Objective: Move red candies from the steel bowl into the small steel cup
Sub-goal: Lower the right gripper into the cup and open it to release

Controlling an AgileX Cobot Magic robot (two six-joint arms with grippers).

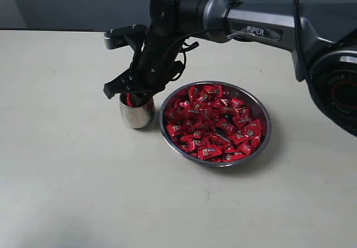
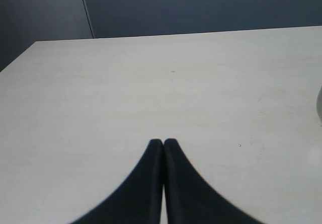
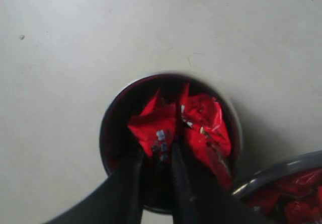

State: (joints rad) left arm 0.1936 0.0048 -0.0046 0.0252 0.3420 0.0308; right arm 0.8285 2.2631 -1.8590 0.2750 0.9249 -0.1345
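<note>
Release step: right gripper (image 1: 134, 95) at the cup (image 1: 136, 114) mouth, one candy (image 3: 153, 128) at its tips.

Exterior view: the cup stands mid-desk (image 1: 72, 192), nearer the far edge, just beside the bowl (image 1: 266, 114), which is heaped with candies (image 1: 215, 122). The right gripper reaches across and dips into the cup mouth, with red showing at the rim. Left wrist view: the left gripper (image 2: 163, 142) hangs over bare desk, fingers pressed together, nothing held. Right wrist view: the fingers (image 3: 128, 183) stand narrowly apart inside the cup, apparently clamped on the candy. It sits between the tips and just past them, beside another already in the cup. Recommendation: part the fingers while the tips are below the rim. Then lift straight up, clear of the wall, so the wrapper neither clings nor tips the cup.
</note>
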